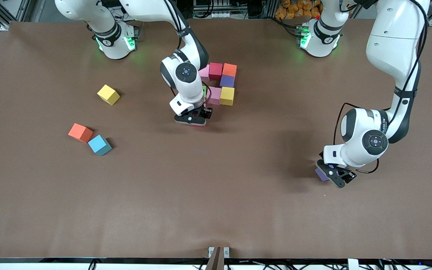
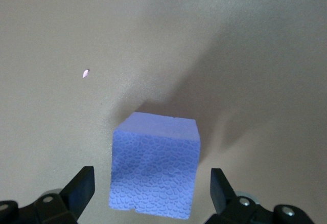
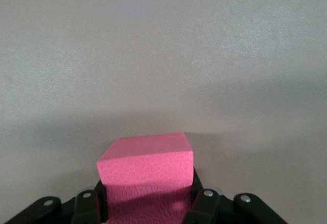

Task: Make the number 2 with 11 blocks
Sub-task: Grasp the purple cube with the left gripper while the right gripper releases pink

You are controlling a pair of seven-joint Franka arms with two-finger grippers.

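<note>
Right gripper point(image 1: 197, 120) clamped on a pink block point(image 3: 145, 165) just nearer the camera than the partial 2 point(image 1: 221, 84), left gripper point(image 2: 152, 188) spread wide around a purple block point(image 2: 155, 165) toward the left arm's end, untouched.

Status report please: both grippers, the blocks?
Right gripper shut on pink block beside partial number 2. Left gripper open around purple block. Nothing blocking.
</note>
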